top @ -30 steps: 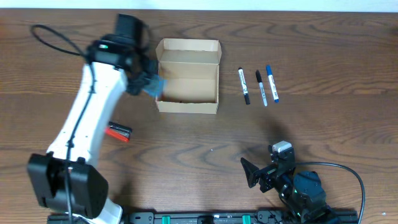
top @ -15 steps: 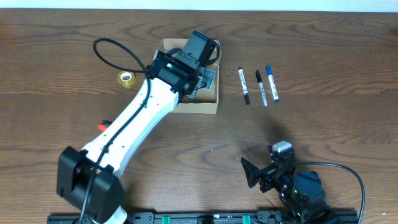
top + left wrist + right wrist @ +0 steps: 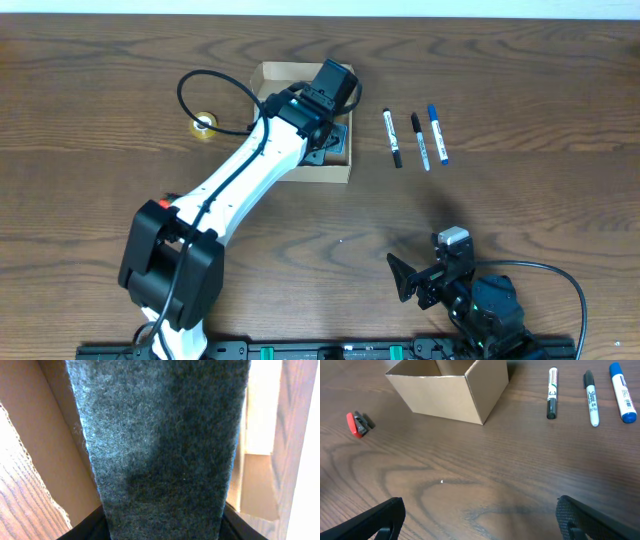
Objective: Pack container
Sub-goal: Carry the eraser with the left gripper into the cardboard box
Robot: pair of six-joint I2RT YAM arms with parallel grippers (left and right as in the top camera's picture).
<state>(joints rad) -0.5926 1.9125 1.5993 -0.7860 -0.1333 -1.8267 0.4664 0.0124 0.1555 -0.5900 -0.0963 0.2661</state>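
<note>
From overhead, the left arm (image 3: 240, 185) stretches across the tabletop (image 3: 520, 220) and dips into the middle of the container (image 3: 275, 80). Three markers (image 3: 421, 140) lie just beyond the container's right side, while the right fingers (image 3: 405, 278) wait well apart at the near edge. The left wrist view shows the left fingers (image 3: 82, 532) clenched on a grey felt block (image 3: 160, 435) with cardboard walls on either side, so the block hangs inside the container and likely only needs letting go. The right wrist view shows the right fingers spread wide and holding nothing, with the container ahead to the left and the markers ahead to the right.
</note>
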